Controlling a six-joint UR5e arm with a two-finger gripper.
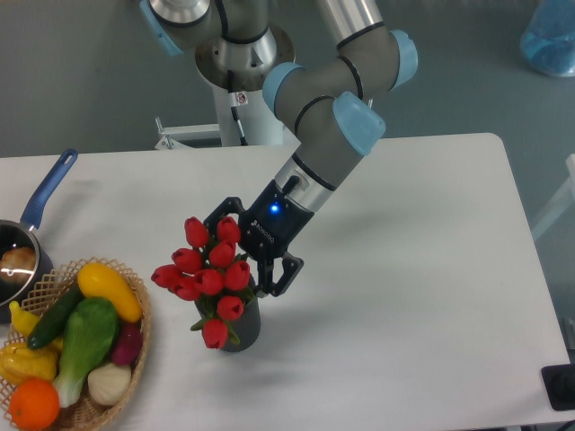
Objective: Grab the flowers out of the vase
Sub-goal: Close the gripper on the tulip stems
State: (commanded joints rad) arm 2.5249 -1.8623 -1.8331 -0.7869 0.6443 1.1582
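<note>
The flowers (208, 271), a bunch of red closed tulips with green leaves, stand in the vase (244, 325), a short dark cylinder near the table's front. My gripper (243, 251) sits at the bunch's right side, tilted down toward the left. It is open, with one black finger behind the top blooms and the other finger (281, 274) low at the right near the vase rim. The rightmost tulips lie between the fingers. The stems are hidden inside the vase.
A wicker basket (135, 346) with vegetables and fruit stands at the front left, close to the vase. A blue-handled saucepan (36, 211) sits at the left edge. The arm reaches in from the back, above the table's middle.
</note>
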